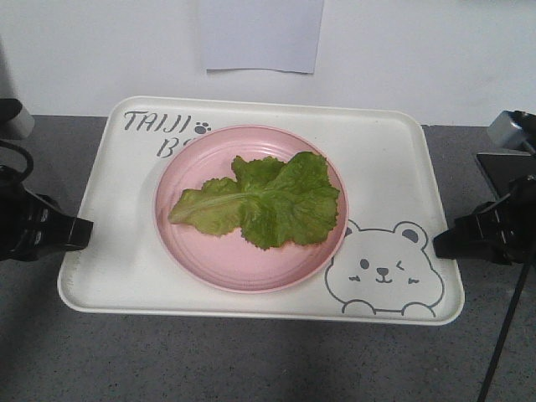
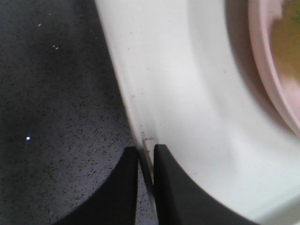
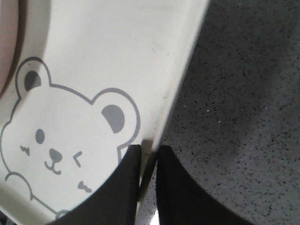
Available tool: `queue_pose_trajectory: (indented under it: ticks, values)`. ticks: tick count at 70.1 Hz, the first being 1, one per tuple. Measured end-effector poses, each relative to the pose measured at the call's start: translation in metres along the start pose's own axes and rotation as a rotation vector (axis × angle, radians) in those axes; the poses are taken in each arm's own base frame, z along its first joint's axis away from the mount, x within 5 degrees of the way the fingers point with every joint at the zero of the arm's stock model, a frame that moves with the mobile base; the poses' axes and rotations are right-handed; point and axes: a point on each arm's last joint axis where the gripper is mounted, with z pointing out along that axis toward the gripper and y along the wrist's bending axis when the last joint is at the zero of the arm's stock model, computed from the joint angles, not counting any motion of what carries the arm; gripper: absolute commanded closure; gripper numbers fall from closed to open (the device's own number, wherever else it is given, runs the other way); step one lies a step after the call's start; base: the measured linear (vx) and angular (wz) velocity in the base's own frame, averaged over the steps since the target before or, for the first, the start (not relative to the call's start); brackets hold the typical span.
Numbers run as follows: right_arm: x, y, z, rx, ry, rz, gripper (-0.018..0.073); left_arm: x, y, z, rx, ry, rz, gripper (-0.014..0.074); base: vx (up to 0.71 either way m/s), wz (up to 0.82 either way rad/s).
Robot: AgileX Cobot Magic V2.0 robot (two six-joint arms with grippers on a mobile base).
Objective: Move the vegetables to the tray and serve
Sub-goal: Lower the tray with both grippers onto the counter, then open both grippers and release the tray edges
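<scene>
A: Where is the bright green, frilly-edged lettuce leaf (image 1: 264, 201) with the pale rib?

B: It lies flat in the round pink plate (image 1: 209, 264), its rib pointing left. That plate sits in the middle of the large cream-white rounded-rectangle tray (image 1: 117, 268) with the raised rim, covering part of the grey lettering at the far left corner. The winking bear drawing (image 1: 383, 272) is at the near right, just beside the plate.

A: And the tray itself?

B: It is held up by both grippers above a dark grey speckled tabletop (image 1: 251, 360), with a white wall (image 1: 402, 50) and a sheet of paper (image 1: 261, 33) behind.

A: What about the arms?

B: The black left gripper (image 2: 146, 161) is at the tray's left edge. In its wrist view the two fingers (image 2: 124, 187) are pinched together on the rim, one outside over the tabletop, one inside.

A: The other side?

B: The black right gripper (image 3: 150, 159) is clamped likewise on the right rim, just beside the bear's ear, one finger on each side of the edge.
</scene>
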Motion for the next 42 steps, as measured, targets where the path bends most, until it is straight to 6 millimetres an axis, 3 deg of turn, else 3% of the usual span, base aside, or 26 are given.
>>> queue_pose_trajectory:
  ticks: [15,26,42]
  values:
    - [0.0,0.0,0.0,0.004,0.005,0.023,0.0562,-0.001,0.002,0.007,-0.002,0.022,-0.004,0.0603,0.0,0.0]
    - [0.0,-0.005,0.005,0.005,0.024,0.046,0.0562,-0.004,0.006,0.027,-0.006,0.083,-0.018,0.0603,0.0,0.0]
    - [-0.003,-0.022,0.028,-0.004,0.086,0.104,0.0562,-0.007,0.013,0.056,-0.02,0.156,-0.035,0.0603,0.0,0.0]
